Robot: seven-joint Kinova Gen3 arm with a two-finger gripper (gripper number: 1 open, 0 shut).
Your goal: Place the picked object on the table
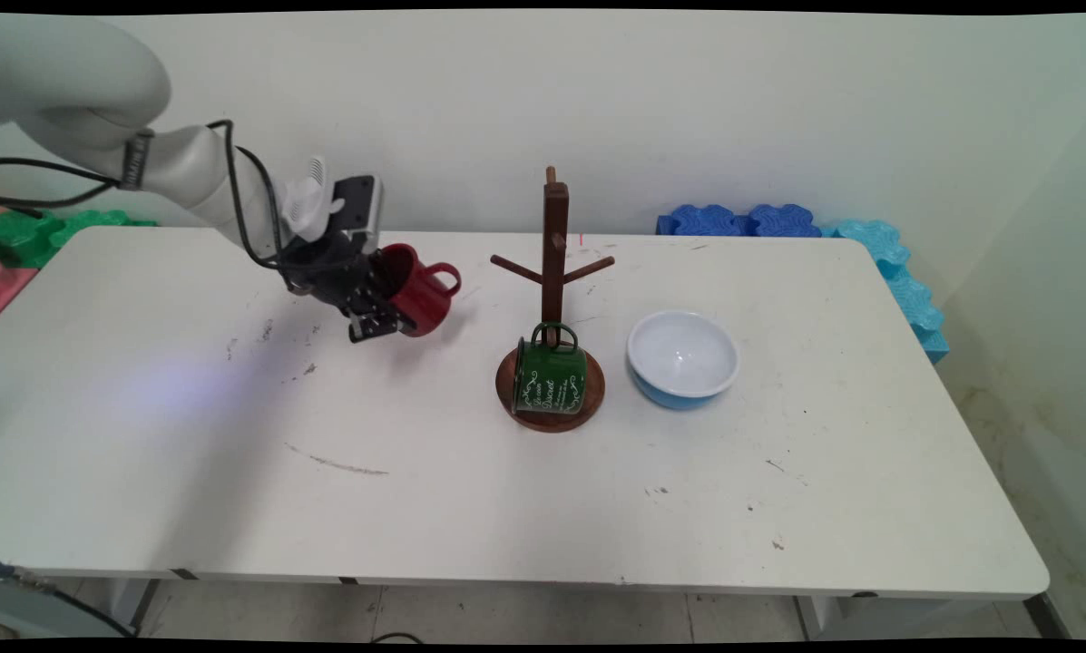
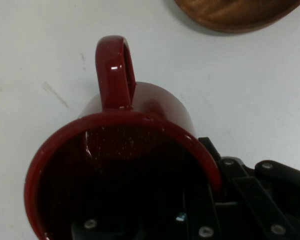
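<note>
My black gripper (image 1: pixel 388 313) is shut on the rim of a red mug (image 1: pixel 420 299), one finger inside the mouth and one outside. The mug hangs tilted above the table (image 1: pixel 543 508), left of centre, its handle pointing right towards a wooden mug tree (image 1: pixel 554 263). In the hand view the red mug (image 2: pixel 125 165) fills the middle, mouth towards the camera and handle up, with the gripper (image 2: pixel 205 210) clamped on its right wall. A green mug (image 1: pixel 550 374) hangs from a low peg of the tree over its round base (image 2: pixel 237 15).
A white bowl with a blue outside (image 1: pixel 683 356) stands just right of the tree. Blue foam blocks (image 1: pixel 747 220) line the back right edge, and green and red ones (image 1: pixel 16 240) lie at the far left.
</note>
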